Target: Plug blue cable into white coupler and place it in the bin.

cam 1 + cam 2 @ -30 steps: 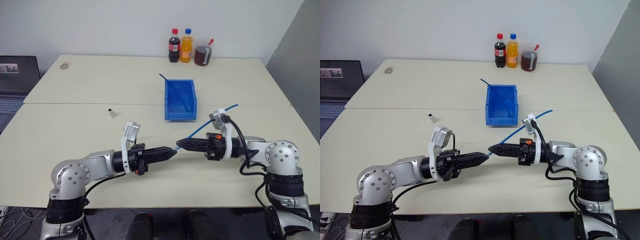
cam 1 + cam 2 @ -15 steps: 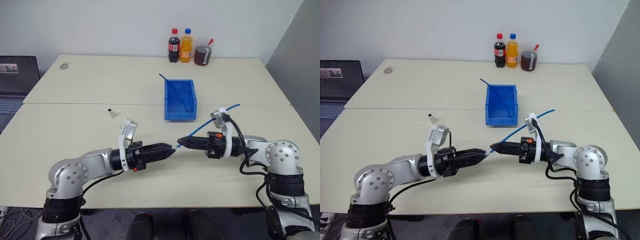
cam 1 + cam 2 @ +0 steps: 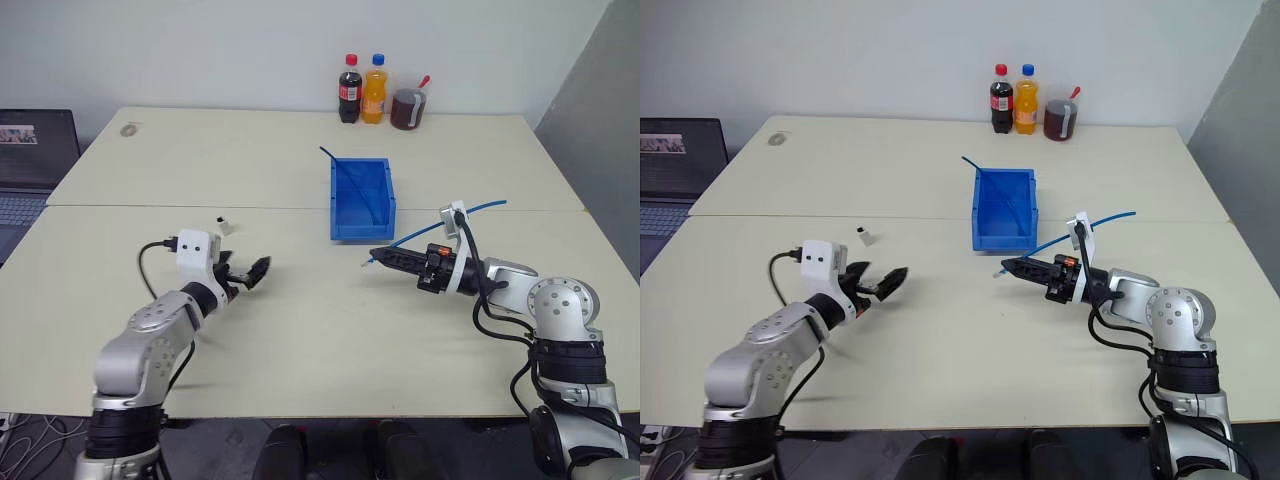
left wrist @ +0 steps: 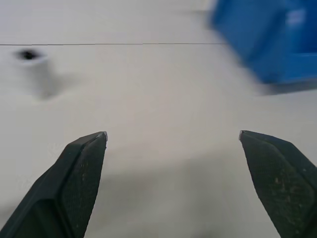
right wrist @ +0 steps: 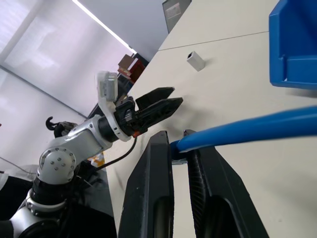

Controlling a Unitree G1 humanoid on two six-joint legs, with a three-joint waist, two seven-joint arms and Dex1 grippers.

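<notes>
While white coupler stands loose on desk, well left of bin: left tool spread empty, aimed toward it (likely pickup). Right tool clenched on blue cable, near bin front, plug end presented for mating.

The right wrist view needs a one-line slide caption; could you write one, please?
Right gripper shut on the blue cable, open left gripper and white coupler beyond.

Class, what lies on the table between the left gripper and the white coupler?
Nothing: bare table between the left gripper and the white coupler, as the left eye view shows.
</notes>
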